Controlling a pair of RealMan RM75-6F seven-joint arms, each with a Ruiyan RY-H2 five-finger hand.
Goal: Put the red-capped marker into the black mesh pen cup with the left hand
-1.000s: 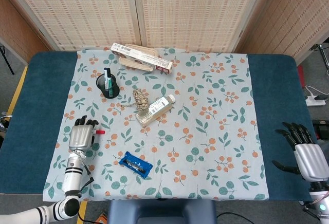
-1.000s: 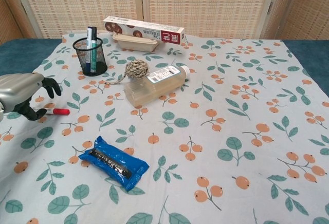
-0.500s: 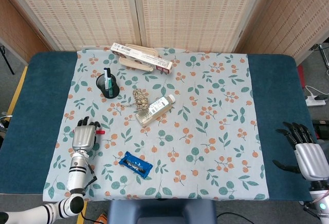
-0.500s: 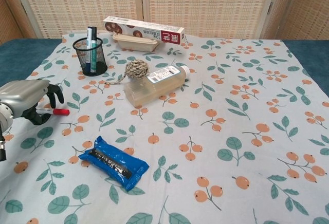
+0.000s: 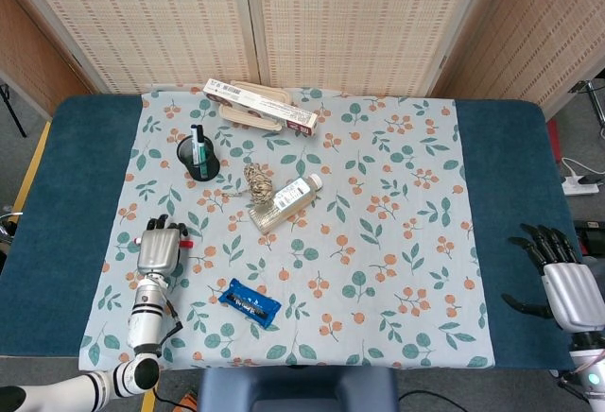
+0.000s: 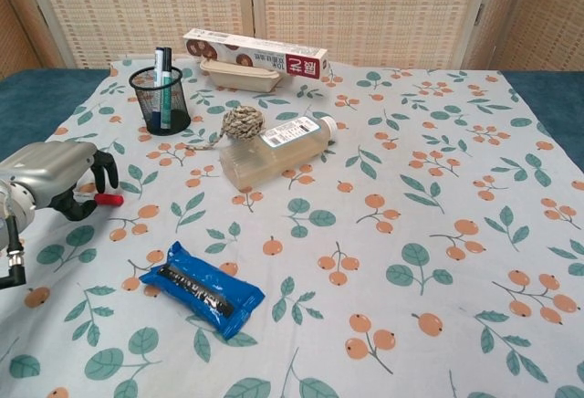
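Blue felt-like tabletop [image 5: 66, 195]: dark teal, rounded corners, one floral cloth [image 5: 378, 270] over the middle, pale with orange berries and green leaves.
Room: woven reed screen panels [image 5: 340, 15] behind the tabletop; one white power strip [image 5: 581, 185] on the floor at far right.
Red-capped marker [image 6: 108, 199]: one, lies flat on the cloth near its left edge, the red cap end and the other end show past the left hand.
Black mesh pen cup [image 6: 161, 101]: one, round wire mesh, upright at back left, well apart from the marker; two pens stand in it.
Left hand [image 6: 57, 177]: silver metal back, black fingers [image 6: 102, 168] curled down over the marker's body at the cloth; cannot tell if they actually pinch it.
Right hand [image 5: 564, 284]: silver back, black fingers spread, holds nothing, over the bare blue edge at far right.
Long box [image 6: 255, 53]: one, cardboard, white with a red end, at back, lies along the top of one shallow beige tray [image 6: 239, 74].
Twine ball [image 6: 242, 123]: one, rough tan cord, just beside the bottle's base end.
Bottle [image 6: 274, 150]: one, clear plastic, white cap, on its side mid-cloth.
Blue packet [image 6: 203, 287]: one, glossy wrapper with a dark panel, flat, near front left.
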